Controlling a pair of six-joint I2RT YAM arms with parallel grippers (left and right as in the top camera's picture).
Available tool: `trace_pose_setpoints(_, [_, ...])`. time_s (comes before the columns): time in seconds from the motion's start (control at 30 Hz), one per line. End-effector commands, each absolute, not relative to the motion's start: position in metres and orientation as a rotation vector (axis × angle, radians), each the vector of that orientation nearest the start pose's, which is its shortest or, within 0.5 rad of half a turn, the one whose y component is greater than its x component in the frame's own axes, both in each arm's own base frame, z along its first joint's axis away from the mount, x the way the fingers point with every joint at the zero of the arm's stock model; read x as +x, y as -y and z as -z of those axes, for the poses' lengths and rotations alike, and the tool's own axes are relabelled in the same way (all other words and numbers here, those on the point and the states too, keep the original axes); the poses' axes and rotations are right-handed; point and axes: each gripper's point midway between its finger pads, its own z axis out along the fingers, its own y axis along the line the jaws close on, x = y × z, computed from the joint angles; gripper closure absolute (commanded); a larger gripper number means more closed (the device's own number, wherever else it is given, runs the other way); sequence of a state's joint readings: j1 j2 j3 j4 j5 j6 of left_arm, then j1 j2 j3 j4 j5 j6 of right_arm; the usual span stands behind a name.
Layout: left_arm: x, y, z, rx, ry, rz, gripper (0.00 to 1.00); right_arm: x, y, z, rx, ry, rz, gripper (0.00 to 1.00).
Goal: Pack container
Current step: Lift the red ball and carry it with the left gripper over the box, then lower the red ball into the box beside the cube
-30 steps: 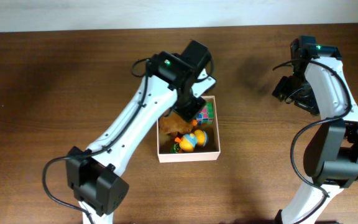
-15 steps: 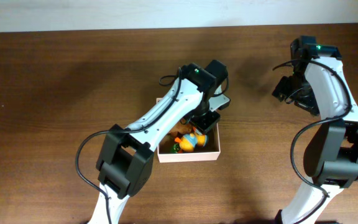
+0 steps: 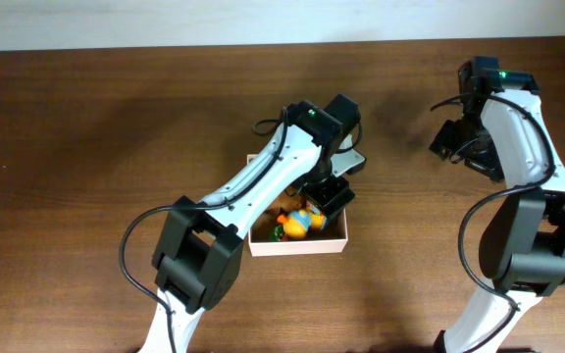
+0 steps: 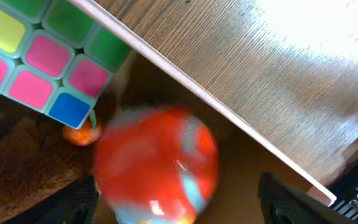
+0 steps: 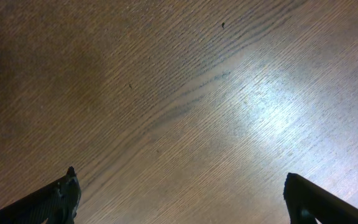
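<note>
Fingers of left gripper gape around a red ball by the puzzle cube in the container; right gripper gapes.

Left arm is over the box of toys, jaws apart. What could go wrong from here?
1. The red toy is blurred between the open fingers of the left gripper, close to the thin wall of the container. It may roll or bounce against the cube.
2. The left gripper appears near the rim of the container, so a sideways exit could snag the wall and drag the container.
</note>
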State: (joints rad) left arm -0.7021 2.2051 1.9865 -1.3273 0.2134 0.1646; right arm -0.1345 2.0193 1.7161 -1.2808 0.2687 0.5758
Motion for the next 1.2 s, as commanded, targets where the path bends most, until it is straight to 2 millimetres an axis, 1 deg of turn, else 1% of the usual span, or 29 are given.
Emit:
trace_pose_setpoints(0.0, [0.306,0.311,-0.09,1.348,-2.856,0.36,0.14,0.373,0.099,-0.098,1.081,-2.865,0.414,0.01])
trace_pose_setpoints(0.4, [0.308,0.31,-0.09,1.345,-2.852,0.337,0.14,0.373,0.099,-0.098,1.081,-2.865,0.414,0.01])
trace_pose_setpoints(0.7, [0.323,0.316,-0.108,1.312,-2.792,0.347,0.15,0.373,0.099,-0.098,1.081,-2.865,0.414,0.01])
trace_pose_setpoints(0.83, [0.327,0.312,-0.108,1.305,-2.791,0.315,0.15,0.373,0.099,-0.098,1.081,-2.865,0.414,0.01])
trace_pose_setpoints(0.9, [0.327,0.312,-0.108,1.304,-2.79,0.316,0.18,0.373,0.099,-0.098,1.082,-2.865,0.414,0.01])
trace_pose_setpoints(1.0, [0.329,0.313,-0.108,1.302,-2.784,0.313,0.27,0.373,0.099,-0.098,1.081,-2.865,0.414,0.01])
trace_pose_setpoints(1.17, [0.333,0.316,-0.108,1.295,-2.764,0.319,0.28,0.373,0.099,-0.098,1.081,-2.865,0.414,0.01])
